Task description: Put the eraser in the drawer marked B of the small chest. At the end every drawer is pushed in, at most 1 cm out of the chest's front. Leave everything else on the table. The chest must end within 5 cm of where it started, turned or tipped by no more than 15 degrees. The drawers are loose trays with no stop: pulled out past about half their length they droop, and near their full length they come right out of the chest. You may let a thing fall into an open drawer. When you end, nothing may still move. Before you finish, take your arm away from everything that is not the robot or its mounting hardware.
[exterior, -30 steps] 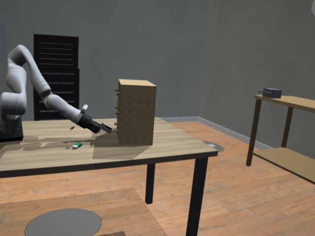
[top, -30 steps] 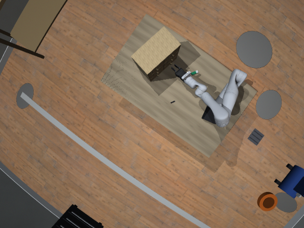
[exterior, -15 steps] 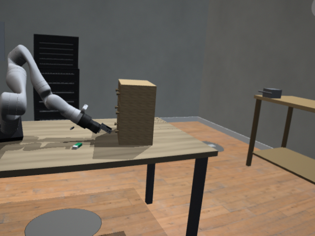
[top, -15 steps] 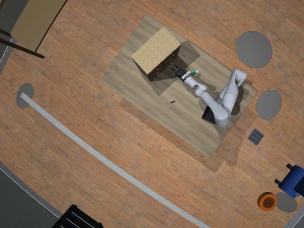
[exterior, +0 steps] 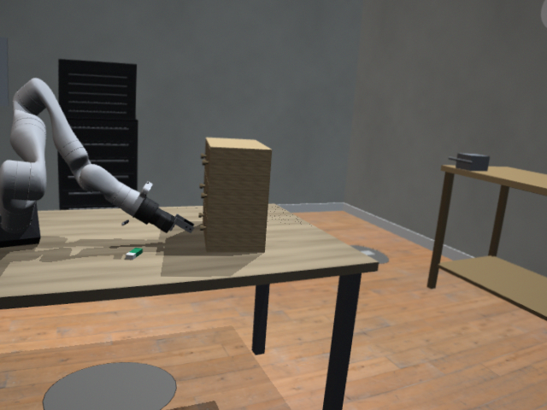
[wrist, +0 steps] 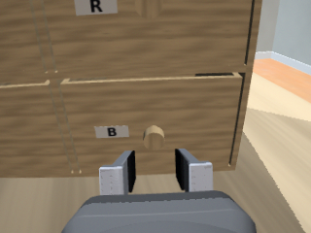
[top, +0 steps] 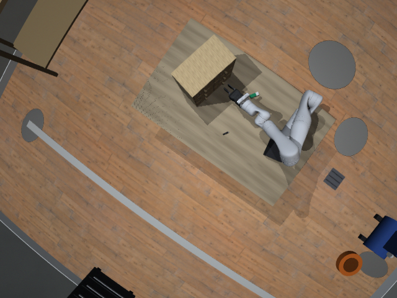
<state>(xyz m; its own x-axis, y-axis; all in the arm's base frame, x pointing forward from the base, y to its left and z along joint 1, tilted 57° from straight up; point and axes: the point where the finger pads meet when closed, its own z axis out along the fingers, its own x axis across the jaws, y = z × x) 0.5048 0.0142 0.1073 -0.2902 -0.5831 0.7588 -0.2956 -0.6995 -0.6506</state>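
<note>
The small wooden chest (exterior: 237,194) stands on the table, also seen from above (top: 204,69). In the wrist view drawer B (wrist: 152,126) is the bottom right drawer, pushed in, with a round knob (wrist: 154,136) beside its label. My gripper (wrist: 155,163) is open and empty, its fingers just in front of and slightly below the knob, not touching it. It shows low near the chest's front in the side view (exterior: 185,224). The green and white eraser (exterior: 133,253) lies on the table behind the gripper, beside my wrist in the overhead view (top: 254,94).
Drawer R (wrist: 146,7) sits above drawer B, shut. A small dark object (top: 226,133) lies on the table away from the chest. The arm's base (top: 281,150) stands near the table's end.
</note>
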